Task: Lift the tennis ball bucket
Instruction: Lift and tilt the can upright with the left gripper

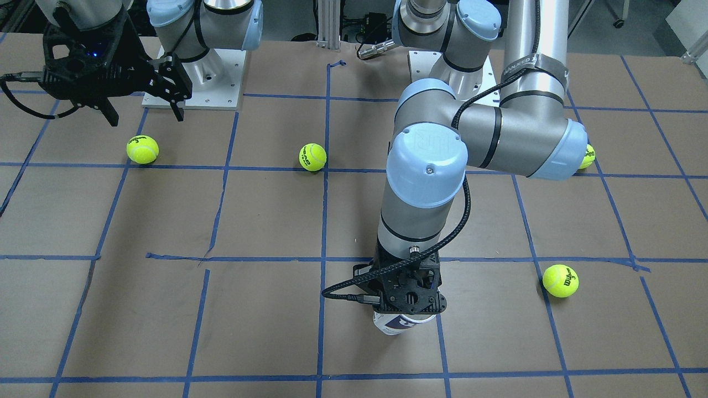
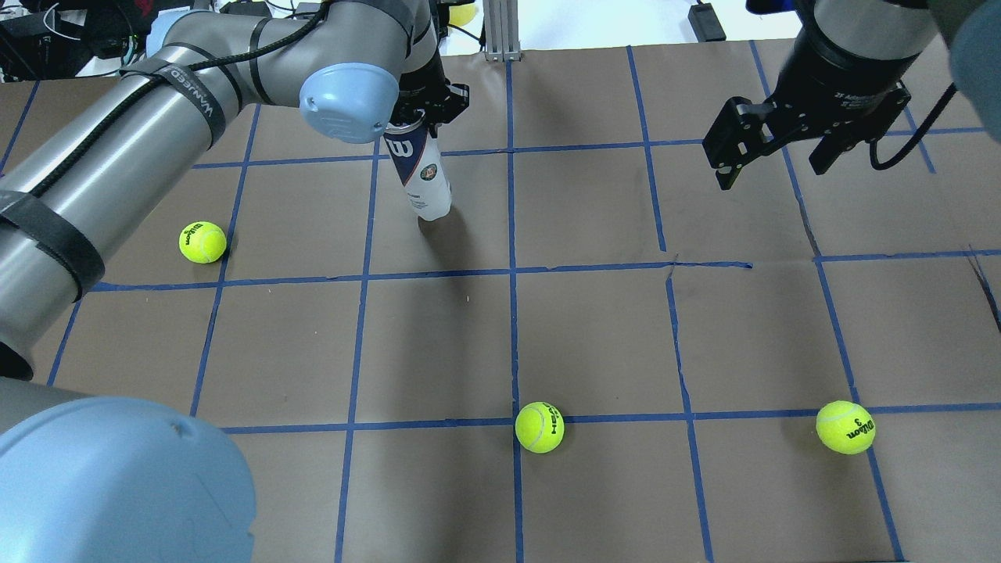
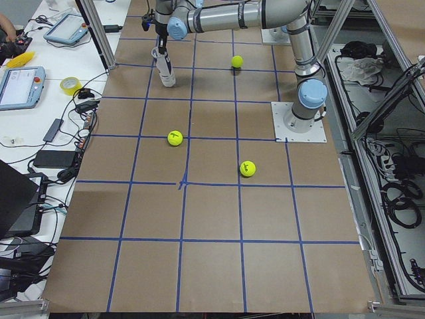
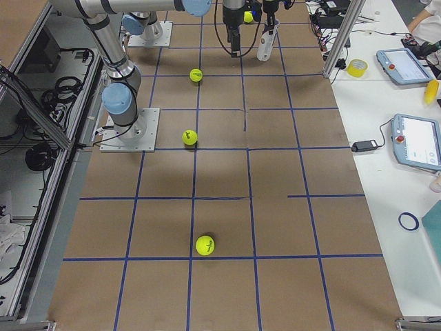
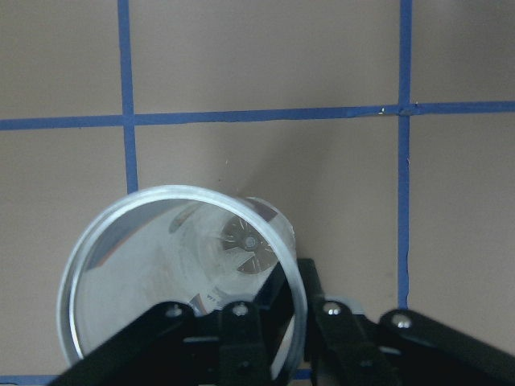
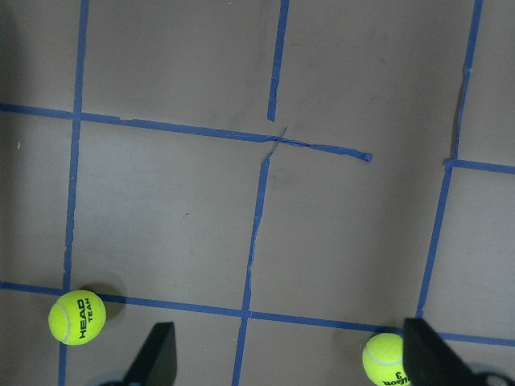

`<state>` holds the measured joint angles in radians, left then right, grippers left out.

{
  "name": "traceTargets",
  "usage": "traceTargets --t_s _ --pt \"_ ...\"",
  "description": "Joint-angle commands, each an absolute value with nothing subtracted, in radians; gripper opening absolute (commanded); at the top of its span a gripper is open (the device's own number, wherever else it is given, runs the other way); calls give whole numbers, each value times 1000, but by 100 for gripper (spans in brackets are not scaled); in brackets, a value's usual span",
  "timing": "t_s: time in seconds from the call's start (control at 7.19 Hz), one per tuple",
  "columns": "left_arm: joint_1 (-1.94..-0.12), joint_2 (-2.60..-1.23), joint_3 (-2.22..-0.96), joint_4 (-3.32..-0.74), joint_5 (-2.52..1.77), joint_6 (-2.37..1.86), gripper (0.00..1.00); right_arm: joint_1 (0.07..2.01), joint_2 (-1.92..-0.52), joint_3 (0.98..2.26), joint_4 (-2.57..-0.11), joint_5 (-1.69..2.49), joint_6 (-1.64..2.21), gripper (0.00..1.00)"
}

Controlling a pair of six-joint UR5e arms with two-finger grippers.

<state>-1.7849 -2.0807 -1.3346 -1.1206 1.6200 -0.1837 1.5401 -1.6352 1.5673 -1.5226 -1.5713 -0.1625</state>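
The tennis ball bucket (image 2: pixel 419 176) is a clear tube with a white label, a navy band and a white "W". It stands open end up, leaning a little, at the far side of the table. My left gripper (image 2: pixel 415 119) is shut on its rim from above. In the left wrist view the fingers (image 5: pixel 278 310) pinch the metal rim of the bucket (image 5: pixel 161 265), which is empty. The front view shows the left gripper (image 1: pixel 410 309) over the bucket (image 1: pixel 394 326). I cannot tell whether its base touches the table. My right gripper (image 2: pixel 770 163) is open and empty, well above the table.
Yellow-green tennis balls lie loose on the brown paper: one left of the bucket (image 2: pixel 202 242), one in the middle front (image 2: pixel 539 427), one at the right front (image 2: pixel 845 427), one behind my left elbow (image 1: pixel 587 156). Blue tape lines grid the table.
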Motion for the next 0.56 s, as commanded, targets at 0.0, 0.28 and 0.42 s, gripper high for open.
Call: traceTargets --t_s 0.0,0.28,0.42 --pt "-1792 -2082 -1339 -1124 1617 -184 100 1540 -1635 1568 -1520 -1572 -161 100" --pt "-1795 -2065 -1336 -1134 1618 -184 100 1540 -1635 1568 -1520 -1572 -163 100" --pt "-1795 -2053 -1335 -1137 1612 -183 100 1540 -1635 1568 -1520 -1572 -163 100"
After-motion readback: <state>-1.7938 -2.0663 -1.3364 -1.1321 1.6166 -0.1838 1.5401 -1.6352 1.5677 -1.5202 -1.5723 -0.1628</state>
